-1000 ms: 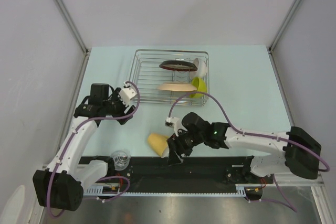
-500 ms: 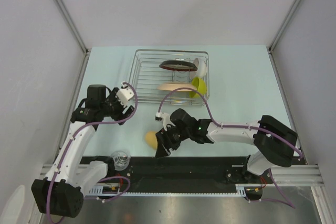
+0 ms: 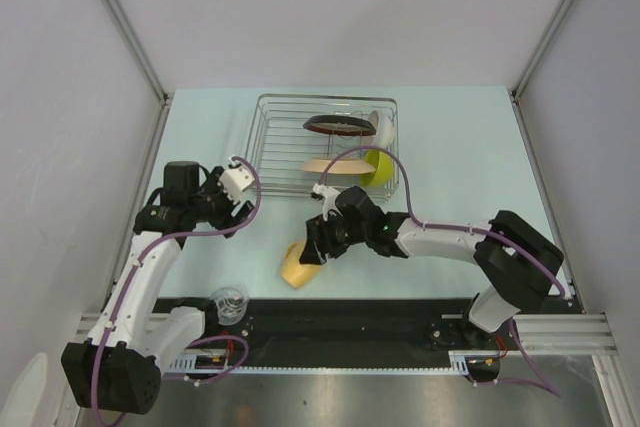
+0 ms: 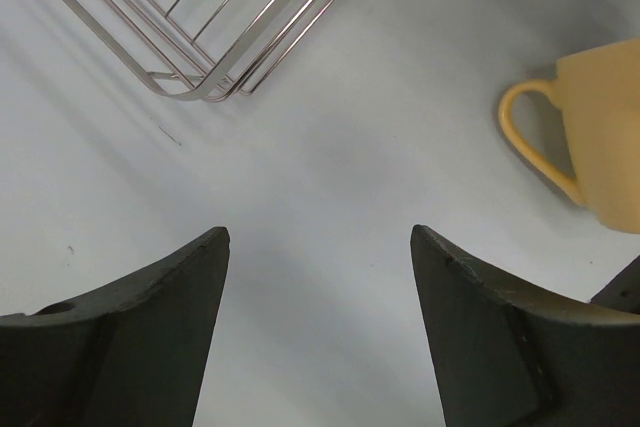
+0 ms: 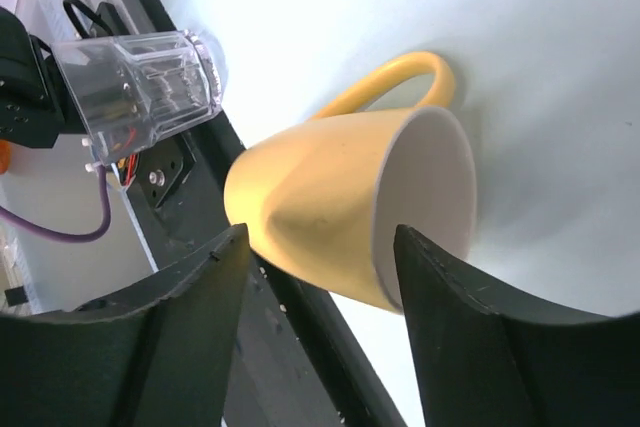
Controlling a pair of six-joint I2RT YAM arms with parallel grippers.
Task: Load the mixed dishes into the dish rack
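Observation:
The yellow mug (image 3: 296,265) lies on its side on the table near the front edge. My right gripper (image 3: 314,249) is open just right of it. In the right wrist view the jaws (image 5: 320,237) stand either side of the mug (image 5: 340,212) without touching it. My left gripper (image 3: 238,219) is open and empty over bare table (image 4: 320,237), with the mug (image 4: 600,137) off to its right. The small clear glass (image 3: 230,302) stands on the black front rail. The dish rack (image 3: 262,137) holds the dark red-rimmed plate (image 3: 338,125), beige plate (image 3: 333,164), lime-green bowl (image 3: 378,162) and white bowl (image 3: 384,127).
The rack's near left corner (image 4: 200,57) shows at the top of the left wrist view. The black rail (image 3: 380,317) runs along the table's front edge, just in front of the mug (image 5: 200,237). The glass (image 5: 140,87) shows beyond the mug in the right wrist view.
My right gripper has swung from the front rail back toward the rack side of the mug. The mug has shifted slightly. My left arm has barely moved.

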